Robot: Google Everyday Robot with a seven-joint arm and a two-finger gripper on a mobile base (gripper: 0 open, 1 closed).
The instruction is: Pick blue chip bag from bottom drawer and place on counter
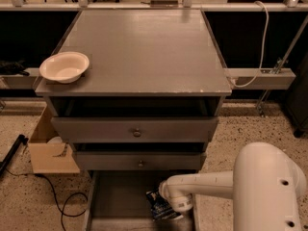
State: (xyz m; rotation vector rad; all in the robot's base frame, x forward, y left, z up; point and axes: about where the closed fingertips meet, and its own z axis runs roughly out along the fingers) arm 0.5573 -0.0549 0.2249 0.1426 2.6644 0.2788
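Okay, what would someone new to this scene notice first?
The big white robot arm at lower right, its gripper down in the open bottom drawer, right at the blue chip bag. Next, the broad grey counter, with a pale bowl at its front left corner.

Only one camera here. It sits high in front of the cabinet and looks steeply down and forward. The counter (pixel 144 47) fills the upper half. The bottom drawer (pixel 120 201) is cut off at the lower edge, really close. The white arm (pixel 264 186) crowds the bottom right corner, with the gripper (pixel 169 211) down in that drawer at the blue chip bag (pixel 157 209).
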